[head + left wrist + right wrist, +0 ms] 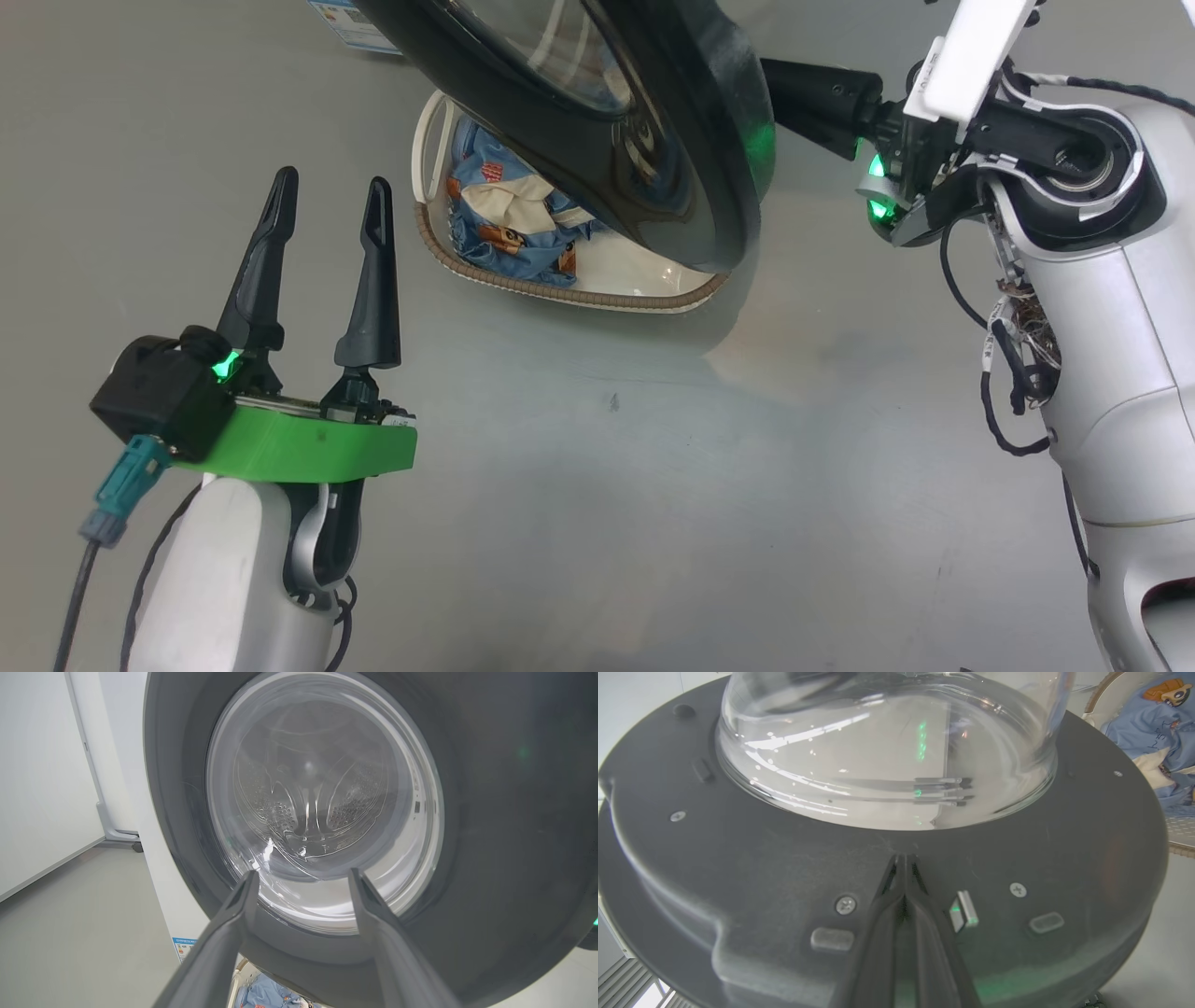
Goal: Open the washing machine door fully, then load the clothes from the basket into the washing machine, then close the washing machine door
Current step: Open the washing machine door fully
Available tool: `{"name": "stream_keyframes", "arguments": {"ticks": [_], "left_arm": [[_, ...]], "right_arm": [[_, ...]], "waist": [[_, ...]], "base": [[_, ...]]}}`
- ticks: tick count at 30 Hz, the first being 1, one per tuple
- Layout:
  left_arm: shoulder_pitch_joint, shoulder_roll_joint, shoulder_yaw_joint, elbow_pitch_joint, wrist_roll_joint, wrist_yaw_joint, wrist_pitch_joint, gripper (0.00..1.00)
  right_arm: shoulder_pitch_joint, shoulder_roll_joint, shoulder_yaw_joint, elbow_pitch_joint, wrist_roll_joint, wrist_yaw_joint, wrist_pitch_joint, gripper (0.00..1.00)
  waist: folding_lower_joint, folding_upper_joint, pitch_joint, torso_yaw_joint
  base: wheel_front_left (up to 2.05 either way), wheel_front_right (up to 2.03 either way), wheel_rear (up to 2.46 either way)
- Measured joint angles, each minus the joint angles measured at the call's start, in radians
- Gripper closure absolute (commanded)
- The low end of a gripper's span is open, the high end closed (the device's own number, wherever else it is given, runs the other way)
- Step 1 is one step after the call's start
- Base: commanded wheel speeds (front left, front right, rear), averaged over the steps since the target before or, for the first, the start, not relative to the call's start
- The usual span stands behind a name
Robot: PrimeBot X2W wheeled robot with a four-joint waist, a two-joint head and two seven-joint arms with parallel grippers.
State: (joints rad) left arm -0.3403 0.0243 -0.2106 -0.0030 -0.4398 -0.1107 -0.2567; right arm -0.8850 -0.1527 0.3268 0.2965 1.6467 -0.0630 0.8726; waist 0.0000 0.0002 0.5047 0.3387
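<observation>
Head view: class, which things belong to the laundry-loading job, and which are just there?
Job: washing machine door; basket; clothes inside it; open left hand.
Just there: grey floor; dark speck on it; blue label.

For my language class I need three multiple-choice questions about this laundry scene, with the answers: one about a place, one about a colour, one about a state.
1. Where do the clothes lie?
A. in the basket
B. in the drum
C. on the bare floor

2. What colour is the basket's rim?
A. green
B. brown
C. blue

3. How does the right tool stand?
A. wide open
B. shut on cloth
C. shut, holding nothing

Answers:
1 A: the blue bundle sits inside the basket, partly hidden by the washing machine door.
2 B: a brown woven band runs round its top.
3 C: its two fingers meet with nothing between them.
</observation>
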Motion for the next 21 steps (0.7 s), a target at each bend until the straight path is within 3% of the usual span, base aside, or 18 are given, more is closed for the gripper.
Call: {"name": "stream_keyframes", "arguments": {"ticks": [21], "left_arm": [[0.003, 0.000, -0.001, 0.016, 0.000, 0.001, 0.000, 0.00]], "right_arm": [[0.081, 0.065, 0.123, -0.008, 0.017, 0.021, 0.020, 1.00]], "waist": [[0.0000, 0.0000, -0.029, 0.027]], "base": [[0.00, 0.00, 0.00]]}}
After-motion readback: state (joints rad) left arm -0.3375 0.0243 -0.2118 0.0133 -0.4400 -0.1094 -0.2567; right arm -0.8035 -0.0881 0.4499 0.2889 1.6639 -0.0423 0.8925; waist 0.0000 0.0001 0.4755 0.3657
